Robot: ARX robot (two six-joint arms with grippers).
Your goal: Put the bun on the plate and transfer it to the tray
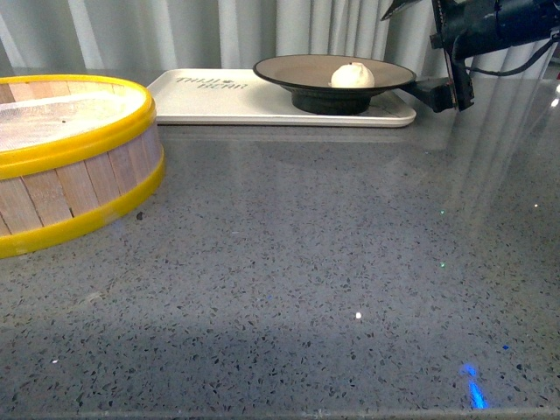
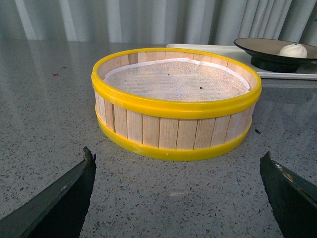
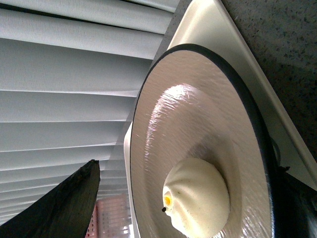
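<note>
The right end effector (image 1: 442,92) meets the black rim of the plate (image 1: 302,72) at its right side; it is not pinching the rim, since one finger shows beside the rim and the other well away from it. The plate stands on its raised foot at the right end of the cream-white tray (image 1: 219,101), the bun (image 1: 353,76) resting inside it, right of centre, so the transfer looks all but complete. The left end effector (image 2: 178,198) hangs spread wide and empty above the grey speckled table (image 1: 306,262), facing the yellow-rimmed steamer basket (image 1: 70,157). The basket sits well left of the tray and blocks nothing; pale curtains (image 1: 219,31) close the background.
</note>
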